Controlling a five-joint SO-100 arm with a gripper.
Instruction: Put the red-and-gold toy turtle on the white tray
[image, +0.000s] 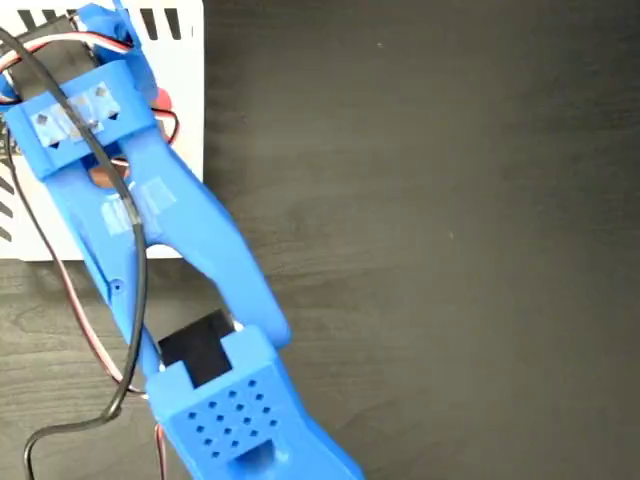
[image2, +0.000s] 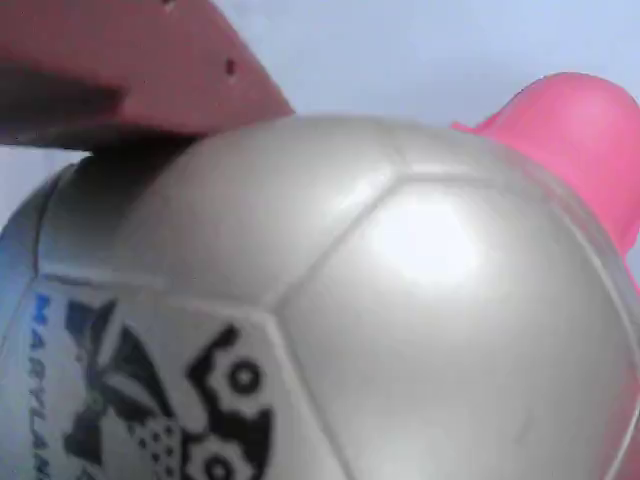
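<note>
The blue arm (image: 150, 230) reaches up from the bottom of the fixed view to the top left corner. Its front end sits over the white tray (image: 190, 120), which has black stripes on its top edge. A black cable (image: 125, 260) and red wires run along the arm. The table (image: 450, 250) is dark wood.

In the fixed view only a bit of red (image: 162, 100) from the toy turtle peeks out beside the arm, over the tray. The gripper itself is hidden under the arm there.

The wrist view is v. close up. The turtle's shiny domed shell (image2: 400, 300) fills most of it, w/ a dark logo and blue letters at bottom left. A red flipper or head (image2: 580, 140) sticks up at the right. One finger (image2: 130, 60) presses on the shell at top left. Can't tell if the pincer is shut on the toy or open, since only that finger shows.
</note>
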